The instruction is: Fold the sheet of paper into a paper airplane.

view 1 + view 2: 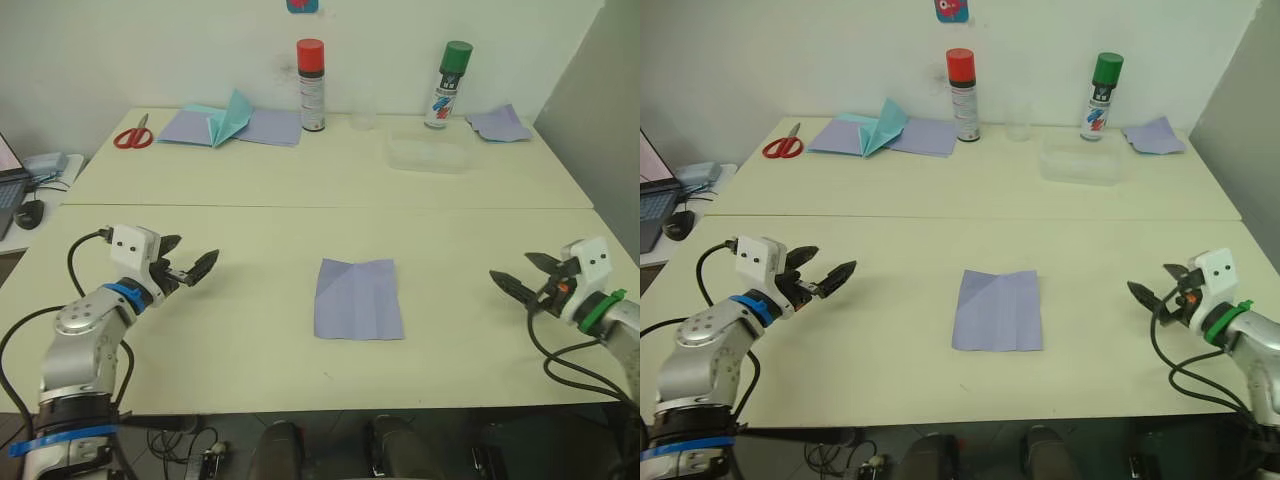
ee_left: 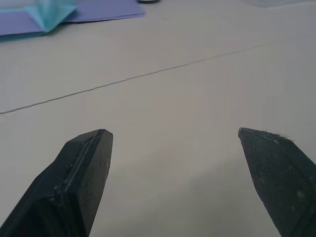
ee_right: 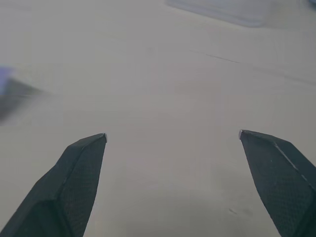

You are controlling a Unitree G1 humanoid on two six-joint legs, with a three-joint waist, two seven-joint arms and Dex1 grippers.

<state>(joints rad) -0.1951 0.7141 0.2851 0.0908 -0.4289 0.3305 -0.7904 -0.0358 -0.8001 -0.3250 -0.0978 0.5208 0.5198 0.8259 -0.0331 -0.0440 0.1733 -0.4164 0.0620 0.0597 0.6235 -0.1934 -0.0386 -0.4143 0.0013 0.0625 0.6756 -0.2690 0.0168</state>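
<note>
Left gripper [image 1: 196, 267] agape, off paper [image 1: 357, 298]

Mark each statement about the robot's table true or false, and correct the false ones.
1. The sheet of paper lies flat between the two grippers. True.
2. The left gripper grips the sheet. False: it is open, apart from the sheet.
3. The right gripper is open. True.
4. The red-capped can lies on its side. False: it stands upright.
5. The scissors rest on the sheet. False: they lie at the far left.
</note>
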